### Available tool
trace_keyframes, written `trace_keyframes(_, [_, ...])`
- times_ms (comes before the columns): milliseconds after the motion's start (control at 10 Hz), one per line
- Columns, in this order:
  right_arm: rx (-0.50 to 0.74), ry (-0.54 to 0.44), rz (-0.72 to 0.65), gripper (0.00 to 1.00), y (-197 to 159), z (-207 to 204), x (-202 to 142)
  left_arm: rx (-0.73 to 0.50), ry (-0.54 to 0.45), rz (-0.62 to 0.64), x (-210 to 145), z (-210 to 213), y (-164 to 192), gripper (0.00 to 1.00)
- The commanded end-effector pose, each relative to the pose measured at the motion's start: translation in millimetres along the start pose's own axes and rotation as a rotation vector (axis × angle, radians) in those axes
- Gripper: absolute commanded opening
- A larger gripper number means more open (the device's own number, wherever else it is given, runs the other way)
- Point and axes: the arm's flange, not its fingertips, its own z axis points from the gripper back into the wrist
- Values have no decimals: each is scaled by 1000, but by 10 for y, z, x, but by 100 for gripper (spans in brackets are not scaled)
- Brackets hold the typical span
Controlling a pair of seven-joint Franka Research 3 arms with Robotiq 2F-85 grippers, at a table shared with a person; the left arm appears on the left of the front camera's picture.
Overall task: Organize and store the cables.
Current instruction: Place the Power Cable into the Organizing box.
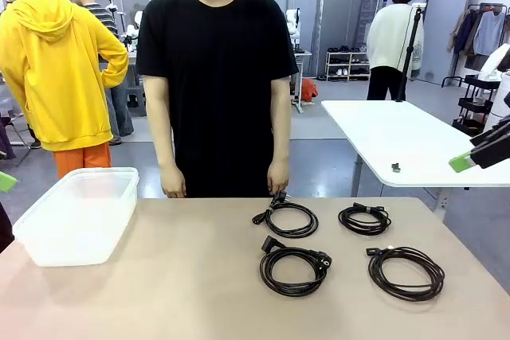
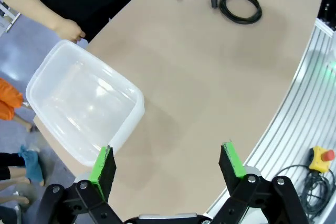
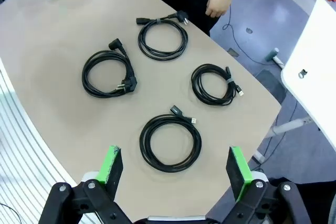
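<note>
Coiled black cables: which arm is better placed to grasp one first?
Right, probably: its open jaws face the nearest coiled black cable; the left's hang by the translucent plastic bin, farther off.

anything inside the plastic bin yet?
No. The bin shows a bare floor from above, with nothing covering it. All four cables lie out on the table.
</note>
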Motion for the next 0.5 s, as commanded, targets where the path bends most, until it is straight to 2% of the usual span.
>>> trace_keyframes(0, [0,4,17,100,18,-8,68,-13,5,-12,34,-39,-30,100])
trace_keyframes(400, [0,4,17,100,18,-8,68,-13,5,-12,34,-39,-30,100])
